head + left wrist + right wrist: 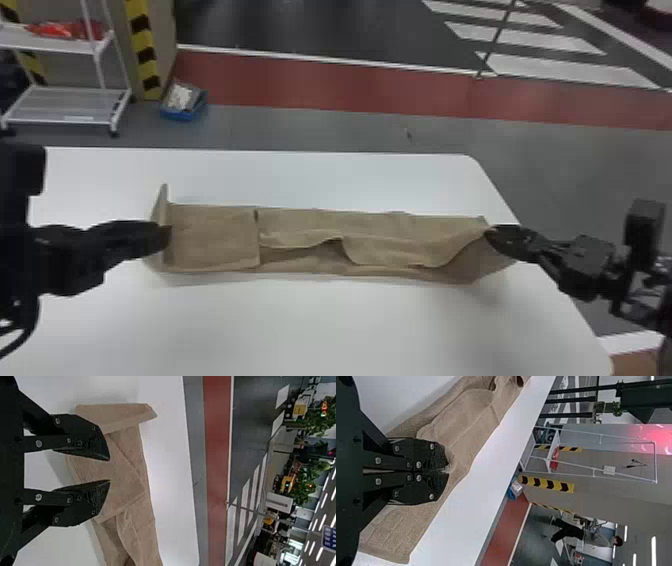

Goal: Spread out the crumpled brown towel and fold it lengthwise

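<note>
Towel (210, 235), seemingly mid-fold lengthwise, spans from right fingers (497, 236), pinching one end, to left fingers (161, 236), parted and probably needing to grip the other next.

Angular black arms (67, 260), tapering black fingers (85, 433), small silvery screws (39, 443) (quite a few), black cable (31, 330)

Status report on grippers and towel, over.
Left gripper open by left end of towel. Right gripper shut on right end. Towel rumpled mid-length. No obstacle seen.

No legible print anywhere.
</note>
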Controlling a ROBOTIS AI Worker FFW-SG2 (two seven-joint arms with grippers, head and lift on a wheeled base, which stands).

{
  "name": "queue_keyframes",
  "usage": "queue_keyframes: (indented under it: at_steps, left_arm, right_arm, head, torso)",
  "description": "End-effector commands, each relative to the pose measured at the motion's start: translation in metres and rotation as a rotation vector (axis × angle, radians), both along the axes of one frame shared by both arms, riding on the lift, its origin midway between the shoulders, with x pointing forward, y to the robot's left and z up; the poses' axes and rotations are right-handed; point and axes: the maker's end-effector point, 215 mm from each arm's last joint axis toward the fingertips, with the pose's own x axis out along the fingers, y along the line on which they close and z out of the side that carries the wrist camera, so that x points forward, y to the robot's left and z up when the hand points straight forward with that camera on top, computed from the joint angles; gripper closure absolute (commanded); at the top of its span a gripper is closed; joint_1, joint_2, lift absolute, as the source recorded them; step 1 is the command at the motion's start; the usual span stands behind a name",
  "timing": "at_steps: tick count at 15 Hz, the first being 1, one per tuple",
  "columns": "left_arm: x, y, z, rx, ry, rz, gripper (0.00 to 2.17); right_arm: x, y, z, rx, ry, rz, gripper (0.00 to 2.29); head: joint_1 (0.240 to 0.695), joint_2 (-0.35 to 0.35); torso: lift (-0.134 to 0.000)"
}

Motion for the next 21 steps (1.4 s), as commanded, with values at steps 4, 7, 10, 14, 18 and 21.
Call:
queue_keyframes:
  at_steps: [4,7,10,14,18,21]
  left_arm:
    - [0.015,-0.049,-0.048,0.189,0.022,-0.024,0.38]
    - [0.036,-0.02,-0.061,0.311,-0.007,0.054,0.38]
    - [0.028,-0.016,-0.074,0.318,0.011,0.05,0.39]
    - [0.011,-0.058,-0.067,0.228,-0.016,-0.051,0.4]
    - [0.004,-0.092,-0.067,0.22,-0.031,-0.119,0.4]
    - [0.002,-0.116,-0.068,0.203,-0.06,-0.172,0.4]
  right_arm:
    - [-0.004,-0.001,-0.004,0.007,0.006,-0.003,1.31]
    - [-0.004,-0.003,-0.004,0.009,0.001,-0.003,1.31]
    - [-0.004,-0.006,-0.006,0.01,0.004,-0.006,1.31]
    - [0.002,0.004,-0.009,0.014,0.013,0.006,1.31]
    - [0.002,0.0,-0.009,0.013,0.014,-0.001,1.31]
    - [0.001,-0.001,-0.009,0.014,0.017,-0.005,1.31]
  head:
    - [0.695,-0.328]
    - [0.695,-0.321]
    - [0.695,-0.296]
    - [0.695,-0.321]
    - [0.695,-0.348]
    - [0.695,-0.35]
  torso:
    - [-0.124]
    - [-0.124]
    - [-0.124]
    - [-0.124]
    - [-0.124]
    - [-0.124]
